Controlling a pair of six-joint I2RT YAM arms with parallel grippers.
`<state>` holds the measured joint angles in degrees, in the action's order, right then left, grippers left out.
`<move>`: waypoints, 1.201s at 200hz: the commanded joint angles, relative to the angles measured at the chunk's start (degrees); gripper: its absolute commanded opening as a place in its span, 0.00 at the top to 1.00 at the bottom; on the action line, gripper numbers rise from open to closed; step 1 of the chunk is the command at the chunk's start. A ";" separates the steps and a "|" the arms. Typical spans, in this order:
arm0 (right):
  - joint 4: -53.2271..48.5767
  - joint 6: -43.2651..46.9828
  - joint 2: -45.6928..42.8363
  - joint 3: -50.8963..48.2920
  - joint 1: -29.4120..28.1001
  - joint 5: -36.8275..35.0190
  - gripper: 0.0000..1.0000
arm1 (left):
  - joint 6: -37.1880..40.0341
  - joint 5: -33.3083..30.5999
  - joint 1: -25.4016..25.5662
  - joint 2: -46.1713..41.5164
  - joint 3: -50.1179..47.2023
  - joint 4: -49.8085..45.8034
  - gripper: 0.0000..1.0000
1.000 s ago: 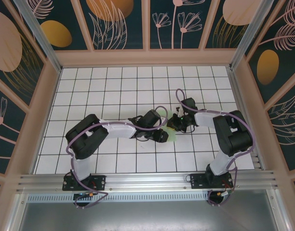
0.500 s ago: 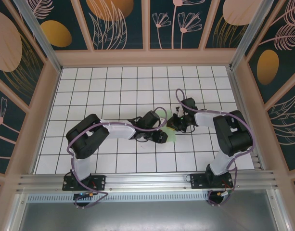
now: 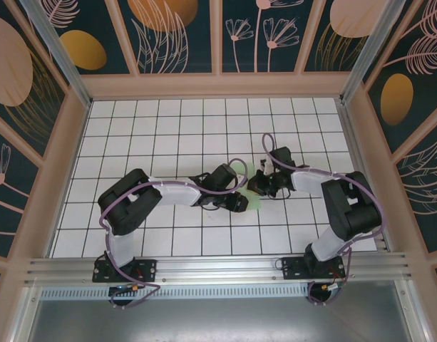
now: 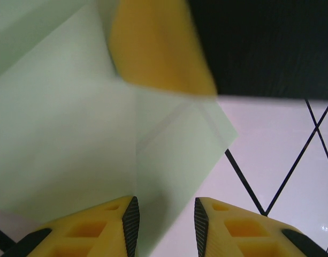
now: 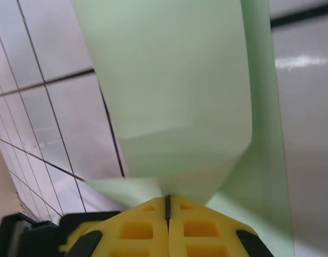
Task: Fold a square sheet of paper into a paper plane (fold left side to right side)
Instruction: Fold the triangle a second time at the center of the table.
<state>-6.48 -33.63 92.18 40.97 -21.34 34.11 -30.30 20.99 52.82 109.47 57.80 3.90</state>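
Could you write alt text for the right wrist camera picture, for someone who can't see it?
Two yellow fingers of the right gripper, closed together at the bottom edge, pinch a pale green sheet of paper that curves up and away. Behind it lies the white table with black grid lines.

For black right gripper with yellow fingers (image 5: 167, 201): now pinches fully shut on thin pale mint-green square sheet of paper (image 5: 174, 96), sits in nearly the same place as before, black elbow (image 3: 350, 206) swung out rightward.
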 commanded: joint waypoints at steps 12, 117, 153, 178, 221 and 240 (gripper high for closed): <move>2.38 -1.86 1.15 -1.41 -1.85 2.37 0.93 | -0.28 -0.16 0.79 2.81 -0.67 -4.04 0.63; 1.36 -1.81 2.94 -0.82 -4.85 -3.85 0.92 | -0.01 -0.51 0.82 2.91 -0.46 -4.29 0.63; -0.60 -0.05 3.26 -0.19 -4.90 -9.34 0.91 | -0.10 -0.60 0.87 2.94 -0.76 -4.25 0.63; -0.68 0.58 3.96 0.51 -4.66 -11.37 0.90 | 0.04 -0.78 0.80 3.11 -1.00 -4.37 0.64; -1.22 1.36 3.68 2.59 -3.98 -13.24 0.89 | -0.18 -0.95 0.87 3.12 -1.74 -4.17 0.64; -1.56 1.83 3.52 3.21 -3.36 -13.45 0.89 | -0.13 -0.95 0.80 3.12 -1.73 -4.03 0.64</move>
<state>-6.94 -33.39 94.67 42.33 -26.28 27.40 -30.30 20.56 52.93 109.80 57.91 4.73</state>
